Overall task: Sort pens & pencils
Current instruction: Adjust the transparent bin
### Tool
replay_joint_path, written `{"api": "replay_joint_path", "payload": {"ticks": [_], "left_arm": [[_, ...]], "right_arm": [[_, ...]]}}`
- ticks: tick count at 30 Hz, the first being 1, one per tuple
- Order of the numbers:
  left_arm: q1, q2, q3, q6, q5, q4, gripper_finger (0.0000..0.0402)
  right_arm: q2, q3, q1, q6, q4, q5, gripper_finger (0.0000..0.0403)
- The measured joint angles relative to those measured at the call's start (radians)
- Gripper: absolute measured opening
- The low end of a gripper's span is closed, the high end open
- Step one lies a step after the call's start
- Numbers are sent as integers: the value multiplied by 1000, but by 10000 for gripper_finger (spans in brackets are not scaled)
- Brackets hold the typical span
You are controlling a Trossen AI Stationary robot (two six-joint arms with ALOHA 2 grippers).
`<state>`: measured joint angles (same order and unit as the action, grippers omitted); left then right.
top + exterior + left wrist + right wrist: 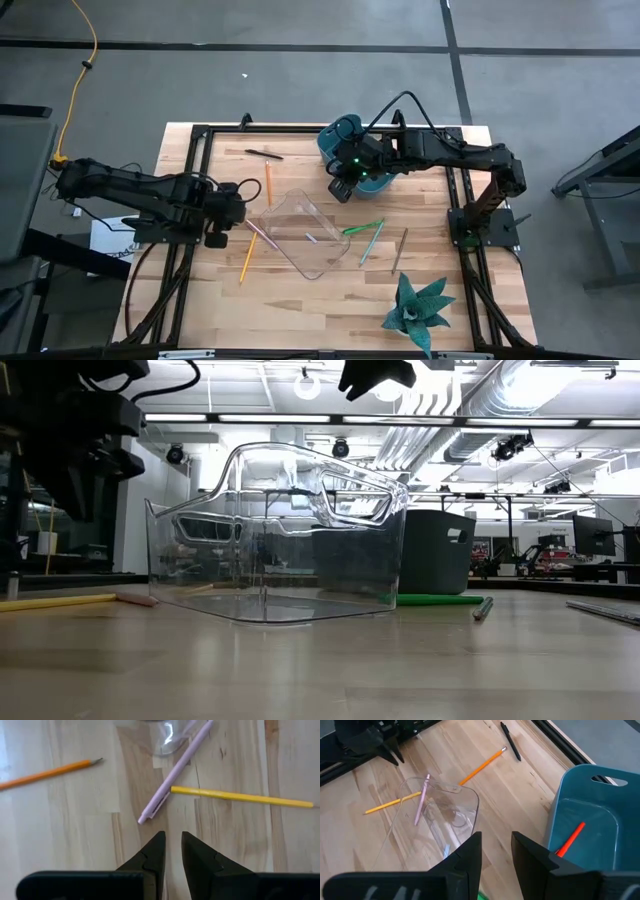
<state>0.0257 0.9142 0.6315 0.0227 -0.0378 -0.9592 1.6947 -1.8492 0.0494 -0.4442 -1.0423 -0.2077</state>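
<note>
My left gripper (172,844) points down over bare wood at the table's left, open by a narrow gap with nothing in it. Just beyond its tips lie a lilac pen (172,775), a yellow pencil (240,796) whose end meets it, and an orange pencil (47,773). A clear bin (295,235) stands mid-table. My right gripper (495,845) hangs open and high beside the teal bin (585,810), which holds a red-orange pen (570,839). A black pen (264,154) lies at the far side. Green pens (362,228) and a dark pen (400,250) lie right of the clear bin.
A teal plant-like ornament (415,310) sits near the table's front right corner. A black frame (190,200) runs round the tabletop. Bare wood lies along the near edge, left of the ornament.
</note>
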Motion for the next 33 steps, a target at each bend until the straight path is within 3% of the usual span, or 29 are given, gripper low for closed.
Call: {"api": "replay_joint_path", "payload": {"ticks": [10,21,33], "left_arm": [[0,27,0,2,-14,8,51],[0,216,0,31,-15,97,51],[0,230,-11,35,-26,187,51]], "right_arm": [[0,0,0,3,8,-2,97],[0,0,-12,8,8,-10,97],[1,0,-24,9,-7,-11,97]]}}
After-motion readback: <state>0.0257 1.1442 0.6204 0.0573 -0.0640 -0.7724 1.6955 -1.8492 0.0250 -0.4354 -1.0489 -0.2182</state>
